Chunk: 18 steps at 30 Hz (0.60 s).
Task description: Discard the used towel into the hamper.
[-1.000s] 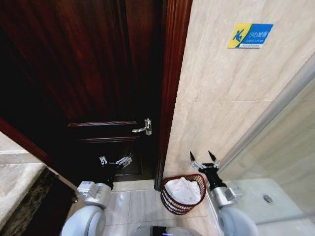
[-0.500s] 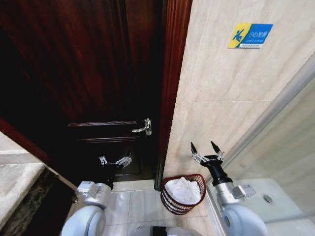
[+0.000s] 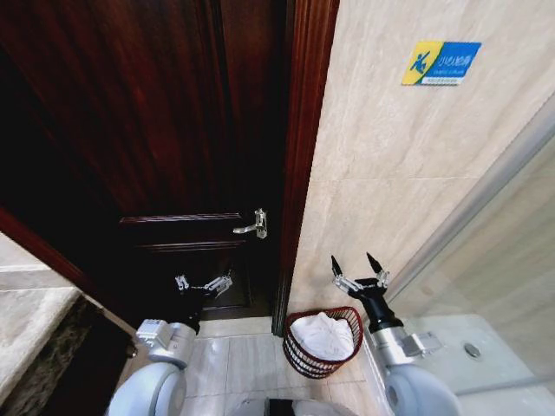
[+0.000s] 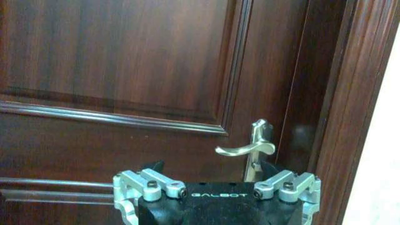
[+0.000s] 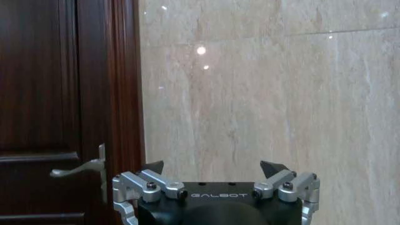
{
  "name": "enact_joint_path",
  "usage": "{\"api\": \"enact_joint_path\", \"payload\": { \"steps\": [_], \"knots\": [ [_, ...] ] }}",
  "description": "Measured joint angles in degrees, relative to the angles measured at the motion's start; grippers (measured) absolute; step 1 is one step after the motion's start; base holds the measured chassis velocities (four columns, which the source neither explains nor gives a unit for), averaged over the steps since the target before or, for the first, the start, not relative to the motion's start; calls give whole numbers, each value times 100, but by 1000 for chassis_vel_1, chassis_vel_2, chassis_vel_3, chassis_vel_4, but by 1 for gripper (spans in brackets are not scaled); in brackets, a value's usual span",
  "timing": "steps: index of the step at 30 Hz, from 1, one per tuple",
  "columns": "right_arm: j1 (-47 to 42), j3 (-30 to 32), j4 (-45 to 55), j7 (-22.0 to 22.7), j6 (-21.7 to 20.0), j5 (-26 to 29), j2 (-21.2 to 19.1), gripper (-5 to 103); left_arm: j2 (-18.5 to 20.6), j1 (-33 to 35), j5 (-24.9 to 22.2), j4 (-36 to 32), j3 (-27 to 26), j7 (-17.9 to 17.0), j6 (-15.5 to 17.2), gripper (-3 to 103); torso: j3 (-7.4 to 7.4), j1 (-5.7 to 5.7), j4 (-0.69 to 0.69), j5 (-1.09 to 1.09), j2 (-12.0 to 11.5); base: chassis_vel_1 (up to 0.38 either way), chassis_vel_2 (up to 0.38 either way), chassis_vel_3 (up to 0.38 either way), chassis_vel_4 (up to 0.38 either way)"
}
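The hamper [image 3: 323, 341] sits on the floor just below the right hand [image 3: 357, 270], the white towel [image 3: 322, 334] inside it. That hand, marked GALBOT, is spread wide and empty. The left hand [image 3: 205, 283] is also open, facing the door handle [image 3: 252, 227]. Beyond, a blue-yellow wall sign [image 3: 440, 61] is unreadable.

A dark wooden door [image 3: 173, 130] with a silver handle [image 3: 253, 227] is standing beside a beige wall [image 3: 390, 173] carrying a blue-yellow sign [image 3: 440, 62], probably a slip warning.
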Motion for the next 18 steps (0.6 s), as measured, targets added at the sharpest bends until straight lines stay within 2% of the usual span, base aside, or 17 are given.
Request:
{"api": "enact_joint_path", "payload": {
  "steps": [18],
  "knots": [
    [-125, -22, 101, -49, 74, -71, 34, 100, 0, 0, 0, 0, 0, 0, 0, 100, 0, 0, 1, 0, 0, 0, 0, 0, 0]
  ]
}}
